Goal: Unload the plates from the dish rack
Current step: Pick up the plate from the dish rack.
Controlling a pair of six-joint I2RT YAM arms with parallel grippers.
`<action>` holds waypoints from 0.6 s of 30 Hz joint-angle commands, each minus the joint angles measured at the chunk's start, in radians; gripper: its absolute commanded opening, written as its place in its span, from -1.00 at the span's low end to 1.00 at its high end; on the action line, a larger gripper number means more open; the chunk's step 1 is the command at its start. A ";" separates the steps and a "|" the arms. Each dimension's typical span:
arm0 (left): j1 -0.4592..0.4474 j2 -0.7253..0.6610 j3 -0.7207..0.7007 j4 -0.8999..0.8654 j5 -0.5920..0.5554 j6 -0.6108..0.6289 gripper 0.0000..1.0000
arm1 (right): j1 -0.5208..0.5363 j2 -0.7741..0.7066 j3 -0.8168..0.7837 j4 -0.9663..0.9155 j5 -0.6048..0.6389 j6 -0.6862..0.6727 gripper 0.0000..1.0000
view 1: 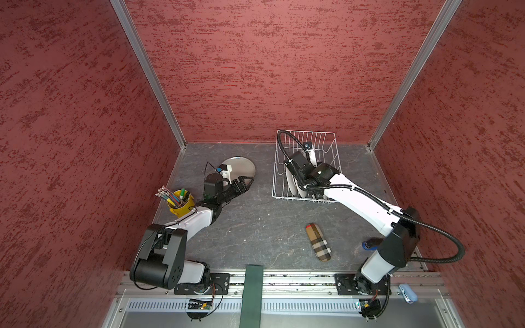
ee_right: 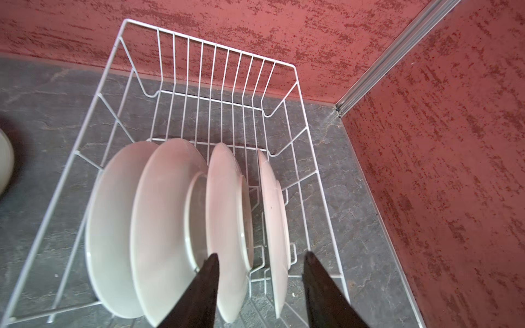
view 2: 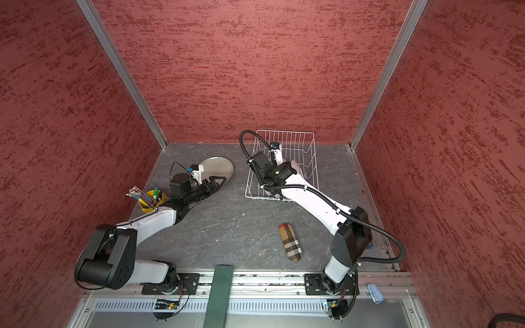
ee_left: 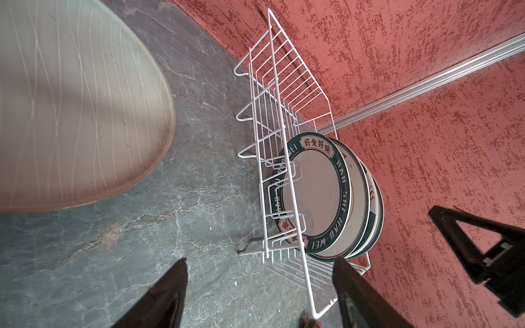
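Right tool [ee_right: 261,254] part-open, astride upright white plates [ee_right: 227,213] in dish rack [ee_right: 210,43]. Centre on one rim only, pinch, lift straight up. Left tool [ee_left: 260,259] wide, empty; grey plate [view 1: 241,167] flat on desk [view 1: 255,227].

The dish rack [ee_right: 216,73] is thin wire with a smooth white coat. The plates [ee_right: 167,227] standing in it are white, smooth and a bit shiny, like china. The green-rimmed plate [ee_left: 318,196] has a glossy face. The grey-beige plate [ee_left: 71,99] looks matt, with thin pale lines across it. The worktop [ee_left: 184,198] looks like dark grey stone, matt, with pale veins. The walls [view 1: 270,71] are red, rough and bumpy, like plaster. The corner strip [ee_right: 395,56] is bare silver metal with grooves. The right claw [ee_right: 261,255] has black matt fingers, maybe plastic, but they are too blurry to tell. The checked case [view 1: 318,242] looks covered in cloth. The yellow cup [view 1: 183,210] looks like smooth plastic.
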 commanded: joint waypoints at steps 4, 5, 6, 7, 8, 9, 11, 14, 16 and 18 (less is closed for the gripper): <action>0.010 0.011 -0.015 0.050 0.008 -0.032 0.60 | 0.062 0.193 0.209 -0.196 0.104 0.141 -0.07; 0.011 0.010 -0.016 0.050 0.010 -0.034 0.60 | 0.066 0.219 0.238 -0.221 0.112 0.150 -0.07; 0.011 0.008 -0.016 0.048 0.013 -0.033 0.60 | 0.067 0.235 0.254 -0.228 0.113 0.147 -0.07; 0.012 0.008 -0.016 0.046 0.015 -0.033 0.60 | 0.068 0.243 0.263 -0.224 0.111 0.144 -0.07; 0.012 0.006 -0.018 0.043 0.015 -0.033 0.60 | 0.069 0.246 0.264 -0.208 0.105 0.129 -0.08; 0.013 0.002 -0.021 0.043 0.013 -0.033 0.60 | 0.071 0.247 0.262 -0.192 0.097 0.120 -0.09; 0.014 -0.001 -0.025 0.045 0.012 -0.033 0.60 | 0.073 0.248 0.262 -0.167 0.081 0.105 -0.11; 0.016 0.002 -0.030 0.050 0.013 -0.040 0.60 | 0.074 0.259 0.264 -0.152 0.074 0.098 -0.12; 0.018 0.004 -0.030 0.052 0.015 -0.045 0.60 | 0.074 0.266 0.263 -0.141 0.067 0.090 -0.11; 0.018 0.003 -0.029 0.053 0.016 -0.050 0.60 | 0.074 0.271 0.262 -0.123 0.052 0.083 -0.10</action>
